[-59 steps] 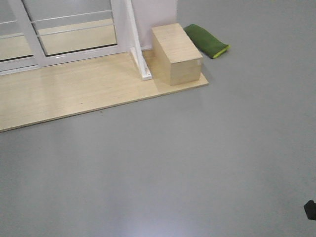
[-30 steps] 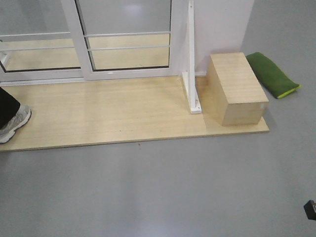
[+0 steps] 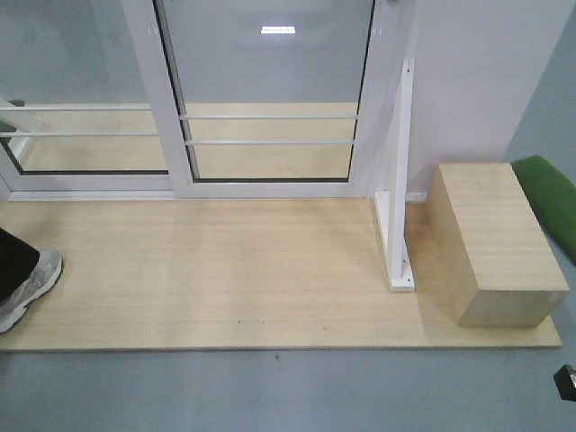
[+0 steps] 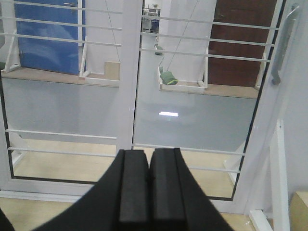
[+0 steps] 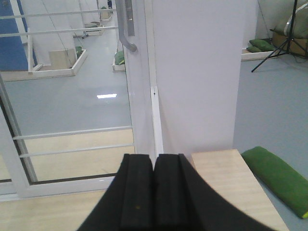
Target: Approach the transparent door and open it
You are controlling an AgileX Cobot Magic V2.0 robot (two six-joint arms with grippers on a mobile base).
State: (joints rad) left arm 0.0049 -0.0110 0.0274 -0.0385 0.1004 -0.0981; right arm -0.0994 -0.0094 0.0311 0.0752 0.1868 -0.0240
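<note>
Grey floor (image 3: 180, 396), pale wooden platform (image 3: 225, 270), box (image 3: 495, 243)
</note>
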